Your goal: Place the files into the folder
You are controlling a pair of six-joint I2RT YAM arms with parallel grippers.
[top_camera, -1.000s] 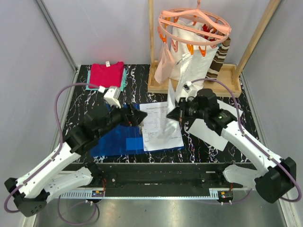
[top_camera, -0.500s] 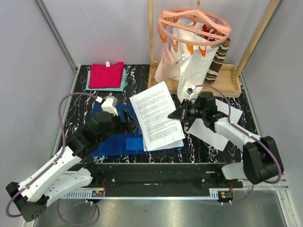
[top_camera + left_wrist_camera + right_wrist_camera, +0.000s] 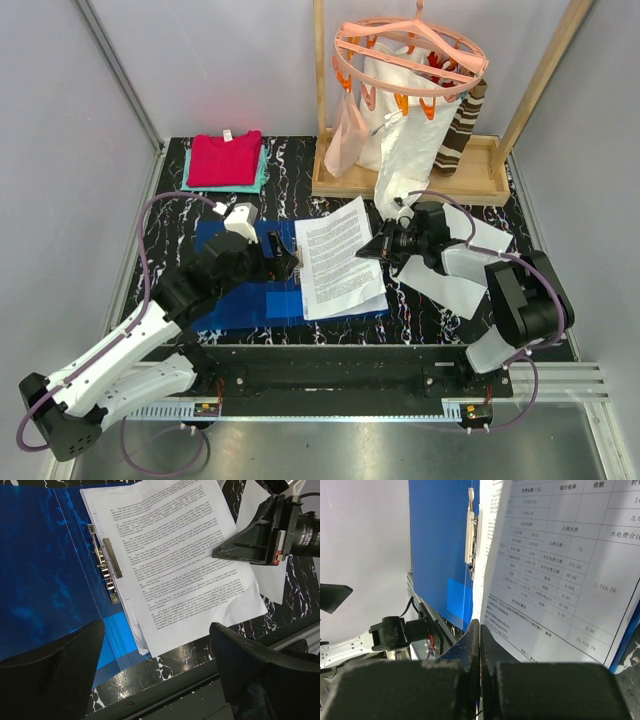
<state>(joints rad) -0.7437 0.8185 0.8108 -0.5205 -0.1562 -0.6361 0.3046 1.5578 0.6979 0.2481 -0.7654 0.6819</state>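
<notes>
Right half of the folder (image 3: 245,308) under the files (image 3: 340,260), their print illegibly small overhead.

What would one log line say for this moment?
left gripper open over folder | right gripper shut on files | files resting on open folder

The folder (image 3: 250,305) is glossy blue plastic, smooth enough to throw back light in patches, and the clip (image 3: 112,559) along its spine is bare bright metal. The files (image 3: 340,265) are thin matt white paper (printed in black). The table (image 3: 170,200) has a smooth black surface veined with white, like polished stone. The folded cloth (image 3: 226,158) is soft red fabric; the rack (image 3: 340,188) is pale unpainted wood.
</notes>
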